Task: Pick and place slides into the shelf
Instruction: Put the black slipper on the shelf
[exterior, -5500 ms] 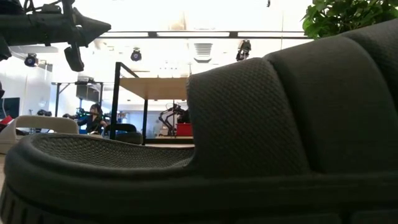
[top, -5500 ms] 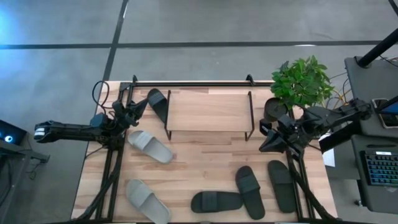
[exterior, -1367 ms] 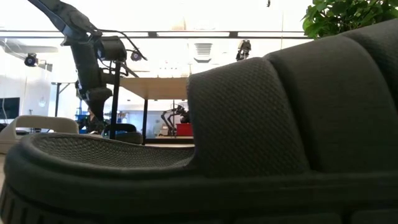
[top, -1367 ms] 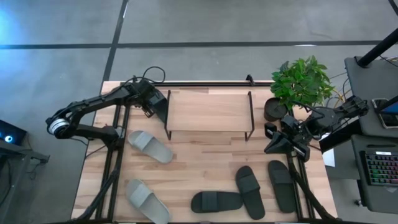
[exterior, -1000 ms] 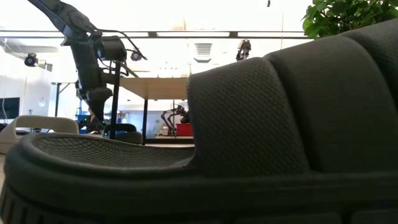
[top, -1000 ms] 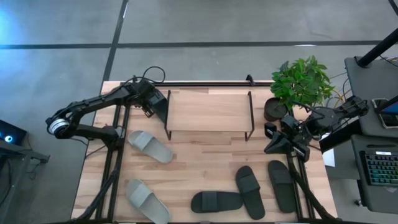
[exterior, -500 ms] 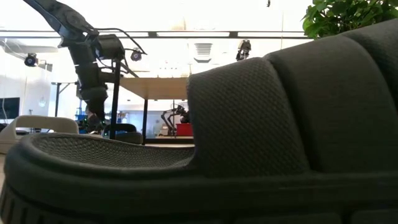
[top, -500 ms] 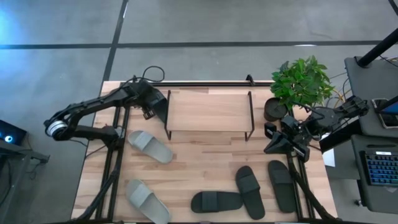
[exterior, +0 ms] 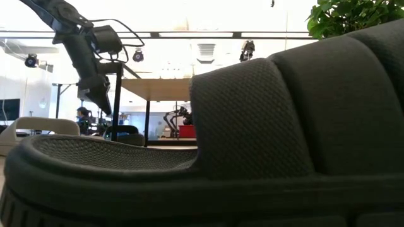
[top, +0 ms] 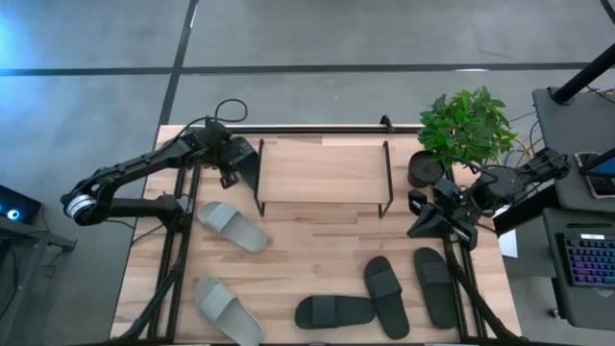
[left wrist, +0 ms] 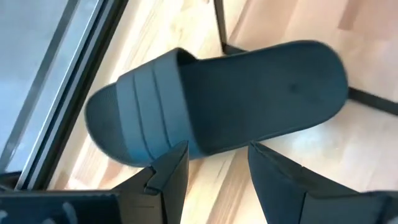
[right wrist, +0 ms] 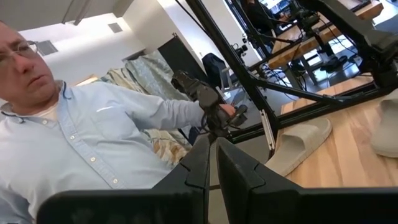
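Note:
A dark slide (top: pixel 246 160) lies on the table against the left end of the shelf (top: pixel 322 171), strap up, with its heel end (left wrist: pixel 311 68) by the shelf's black frame. My left gripper (left wrist: pixel 214 154) hangs open just above and to the left of it, slanting down and touching nothing; it also shows in the low view (exterior: pixel 103 103). My right gripper (top: pixel 417 224) waits shut and level over the table's right side. Two light grey slides (top: pixel 232 227) (top: pixel 229 309) lie at the left. Three dark slides (top: pixel 334 310) (top: pixel 386 296) (top: pixel 435 286) lie at the near right.
A potted plant (top: pixel 466 125) stands at the far right beside the shelf. One dark slide (exterior: pixel 252 139) fills the front of the low view. A person in a light blue shirt (right wrist: pixel 81 143) shows beyond the table in the right wrist view.
My left gripper has come down toward the dark slide and has rolled and tipped, opening from shut. Its arm has reached in toward the shelf. The dark slide has stayed where it was by the shelf's left end.

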Tool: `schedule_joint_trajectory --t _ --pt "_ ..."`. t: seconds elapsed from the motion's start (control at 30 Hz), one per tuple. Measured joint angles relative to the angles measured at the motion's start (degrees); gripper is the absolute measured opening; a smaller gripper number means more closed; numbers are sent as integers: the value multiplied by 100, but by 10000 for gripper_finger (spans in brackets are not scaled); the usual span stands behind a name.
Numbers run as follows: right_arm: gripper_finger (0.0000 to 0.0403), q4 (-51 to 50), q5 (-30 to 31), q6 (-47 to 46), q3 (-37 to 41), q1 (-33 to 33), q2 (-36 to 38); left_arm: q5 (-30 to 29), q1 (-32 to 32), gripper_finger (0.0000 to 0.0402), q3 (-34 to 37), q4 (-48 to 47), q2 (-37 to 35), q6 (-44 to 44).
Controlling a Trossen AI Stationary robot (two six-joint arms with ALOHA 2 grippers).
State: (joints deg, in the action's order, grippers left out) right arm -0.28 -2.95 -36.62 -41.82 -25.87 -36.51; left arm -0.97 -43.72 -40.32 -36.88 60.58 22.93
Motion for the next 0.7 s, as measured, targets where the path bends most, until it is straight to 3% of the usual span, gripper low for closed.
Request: schedule_joint_trajectory --t 0.27,0.33,0.47,0.7 --pt "22 -43 1 -45 11 0 11 295 -12 151 328 479 151 -3" --pt "22 -43 3 -124 25 0 11 73 -10 151 428 798 182 3" --pt "22 -43 3 -330 67 0 11 -957 -16 151 447 1139 264 11" --pt "22 -74 3 -348 139 0 11 -854 -9 151 444 1376 463 37"
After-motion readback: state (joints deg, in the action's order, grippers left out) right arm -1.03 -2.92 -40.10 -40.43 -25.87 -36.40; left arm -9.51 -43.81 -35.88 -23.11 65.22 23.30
